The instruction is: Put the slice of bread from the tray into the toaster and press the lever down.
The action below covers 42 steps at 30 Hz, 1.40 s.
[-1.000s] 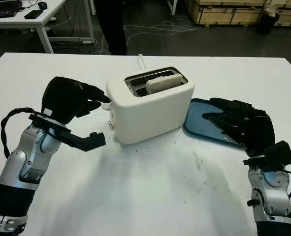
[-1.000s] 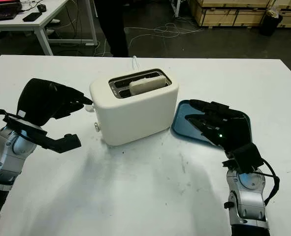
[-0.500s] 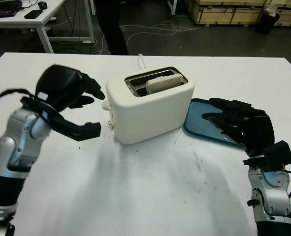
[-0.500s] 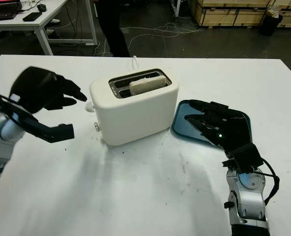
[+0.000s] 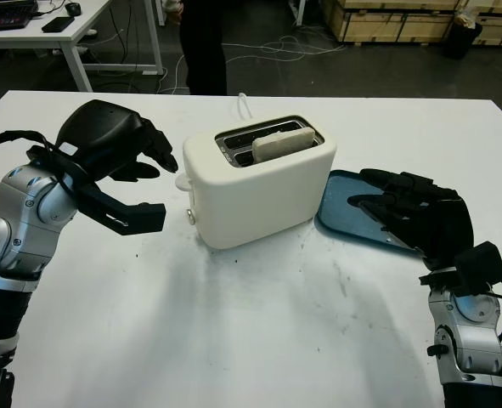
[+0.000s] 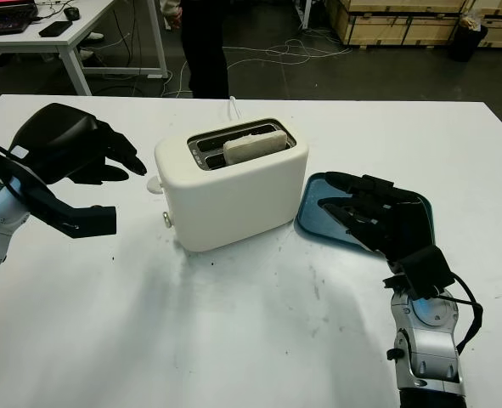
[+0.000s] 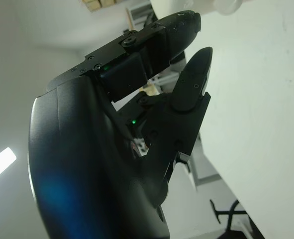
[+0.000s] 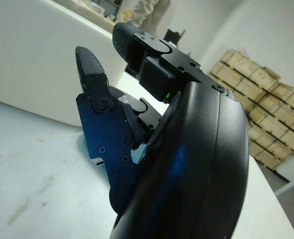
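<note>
Left hand (image 5: 115,153) raised above the table at the left, open, holding nothing, fingertips (image 5: 167,161) aimed toward the right, silver forearm bent up from the bottom left. Right hand (image 5: 412,212) low at the right, open, holding nothing, forearm upright from the bottom right.

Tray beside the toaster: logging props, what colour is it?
Dark blue flat tray, best in the right eye view.
</note>
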Available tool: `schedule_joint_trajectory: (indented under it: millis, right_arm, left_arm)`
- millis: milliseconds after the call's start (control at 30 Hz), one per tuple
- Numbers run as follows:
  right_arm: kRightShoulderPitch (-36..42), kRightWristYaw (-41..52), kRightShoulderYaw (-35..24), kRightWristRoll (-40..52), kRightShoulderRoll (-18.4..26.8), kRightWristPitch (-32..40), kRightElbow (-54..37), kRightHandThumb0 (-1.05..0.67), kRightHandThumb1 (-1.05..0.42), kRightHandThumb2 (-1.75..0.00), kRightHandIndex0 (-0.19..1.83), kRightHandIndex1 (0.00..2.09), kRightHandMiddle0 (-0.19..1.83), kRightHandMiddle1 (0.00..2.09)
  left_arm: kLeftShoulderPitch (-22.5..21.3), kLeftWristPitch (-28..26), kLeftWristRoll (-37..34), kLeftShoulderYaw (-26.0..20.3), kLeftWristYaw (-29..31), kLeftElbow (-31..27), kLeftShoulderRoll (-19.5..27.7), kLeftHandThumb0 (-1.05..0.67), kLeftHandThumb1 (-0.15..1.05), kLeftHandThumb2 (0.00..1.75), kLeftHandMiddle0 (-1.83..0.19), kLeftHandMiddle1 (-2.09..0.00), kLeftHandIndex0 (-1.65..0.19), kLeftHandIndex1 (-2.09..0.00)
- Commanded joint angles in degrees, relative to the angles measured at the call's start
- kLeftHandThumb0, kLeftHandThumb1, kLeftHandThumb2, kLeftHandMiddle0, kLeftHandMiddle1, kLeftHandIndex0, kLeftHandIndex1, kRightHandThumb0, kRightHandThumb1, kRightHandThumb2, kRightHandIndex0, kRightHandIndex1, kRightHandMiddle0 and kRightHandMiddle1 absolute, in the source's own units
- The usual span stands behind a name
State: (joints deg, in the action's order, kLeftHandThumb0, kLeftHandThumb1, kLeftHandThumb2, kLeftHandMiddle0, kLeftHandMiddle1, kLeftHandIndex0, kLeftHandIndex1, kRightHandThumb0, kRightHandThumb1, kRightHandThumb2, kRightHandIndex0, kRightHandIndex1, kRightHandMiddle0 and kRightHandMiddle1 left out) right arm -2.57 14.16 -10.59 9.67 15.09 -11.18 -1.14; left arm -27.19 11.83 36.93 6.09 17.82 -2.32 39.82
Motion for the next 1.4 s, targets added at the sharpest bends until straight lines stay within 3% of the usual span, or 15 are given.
schedule_joint_trajectory:
  millis: [0,100,333,867,1200,1367]
  right_arm:
    - [0.0,0.3,-0.3,0.3,0.4,0.7,-0.8,-0.34,-0.86,0.0,1.0,0.43,1.03,0.0]
    - [0.1,0.4,-0.3,0.5,0.3,0.8,-0.9,-0.34,-0.86,0.0,1.0,0.45,1.03,0.0]
    - [0.3,0.8,-0.4,0.7,0.2,0.7,-0.7,-0.34,-0.86,0.0,0.97,0.45,1.02,0.0]
    - [0.7,0.9,-0.5,0.6,0.3,0.8,-1.1,-0.33,-0.86,0.0,0.97,0.48,1.02,0.0]
    - [1.0,1.3,-0.6,0.8,0.3,-0.1,-0.9,-0.33,-0.86,0.0,0.97,0.51,1.02,0.0]
    - [1.2,1.2,-0.6,0.7,0.3,0.1,-1.3,-0.34,-0.87,0.0,0.96,0.53,1.02,0.0]
  left_arm:
    - [-1.5,0.4,0.1,1.0,0.6,1.0,0.1,-0.26,0.78,0.0,-1.02,-1.34,-1.34,-0.01]
    - [-1.9,0.9,0.2,2.0,0.2,2.3,-0.2,-0.25,0.78,0.0,-0.97,-1.46,-1.33,0.0]
    - [-2.0,2.7,0.3,2.9,-1.4,4.5,-0.8,-0.27,0.8,0.0,-0.99,-1.31,-1.32,0.0]
    - [-2.7,1.2,0.7,4.3,0.0,4.7,-1.6,-0.31,0.85,0.01,-0.96,-1.29,-1.3,0.0]
    - [-3.5,1.9,1.4,5.3,-1.1,5.8,-2.0,-0.31,0.83,0.0,-0.91,-1.51,-1.35,-0.03]
    - [-3.5,1.4,1.4,5.5,-0.6,5.9,-2.4,-0.31,0.83,0.01,-0.9,-1.51,-1.35,-0.03]
